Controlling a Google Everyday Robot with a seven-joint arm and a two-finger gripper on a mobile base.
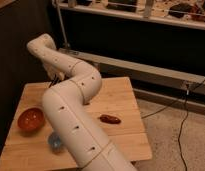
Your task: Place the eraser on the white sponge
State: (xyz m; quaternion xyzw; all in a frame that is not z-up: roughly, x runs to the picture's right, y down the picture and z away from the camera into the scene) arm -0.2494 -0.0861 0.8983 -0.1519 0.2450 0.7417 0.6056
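Observation:
My white arm curls over the wooden table (123, 92) from the bottom of the camera view and blocks its middle. The gripper (53, 81) shows only as a dark tip behind the arm's upper link, above the table's far left part. It is shut, and whether anything is in it is hidden by the arm. Neither the eraser nor the white sponge can be seen; the arm covers the part of the table behind it.
A red bowl (31, 119) sits at the table's left edge. A small blue cup (55, 141) stands near the front edge, against the arm. A reddish-brown oblong thing (110, 119) lies right of the arm. Dark shelving and a rail run behind; cables trail on the floor at right.

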